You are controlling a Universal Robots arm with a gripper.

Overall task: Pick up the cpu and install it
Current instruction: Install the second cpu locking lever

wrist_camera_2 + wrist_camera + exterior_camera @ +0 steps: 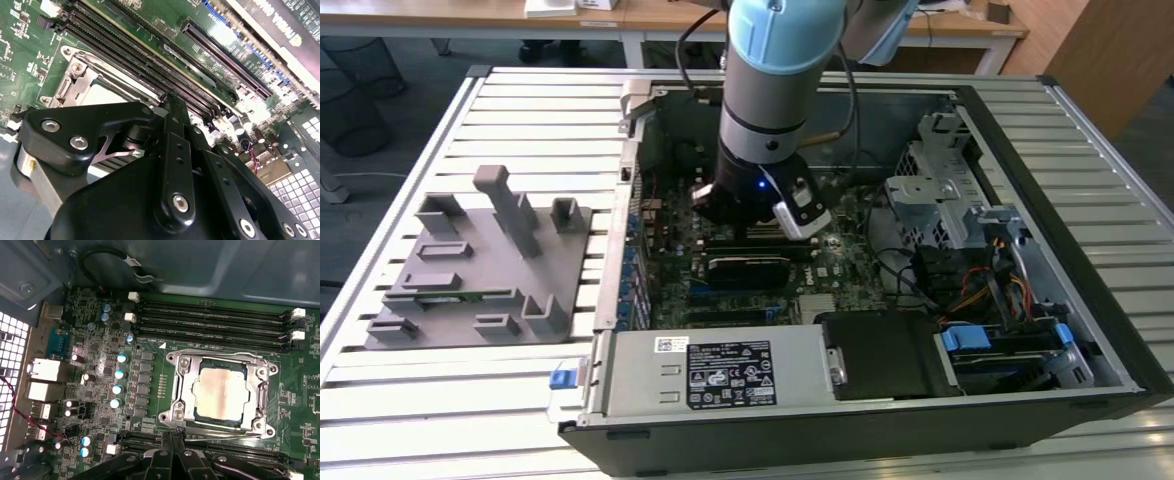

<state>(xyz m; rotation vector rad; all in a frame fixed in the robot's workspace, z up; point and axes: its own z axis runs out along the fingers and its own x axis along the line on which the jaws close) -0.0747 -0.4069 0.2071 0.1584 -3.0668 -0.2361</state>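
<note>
The cpu (220, 392), a flat square chip with a shiny pale metal top, lies in the motherboard socket inside the silver metal retention frame (177, 390). A corner of its pale top (107, 92) also peeks out beside the black gripper linkage in the second wrist view. My gripper (172, 436) hangs just off one side of the socket frame, fingers drawn together with nothing between them. In the exterior view the gripper (754, 225) reaches down into the open computer case (1067, 300), low over the motherboard.
Memory slots (210, 320) run along the far side of the socket, and capacitors (119, 375) stand beside it. A black card (747, 268), power supply (714, 370) and drive cage (947, 200) crowd the case. A grey fixture block (480, 270) sits at the exterior view's left.
</note>
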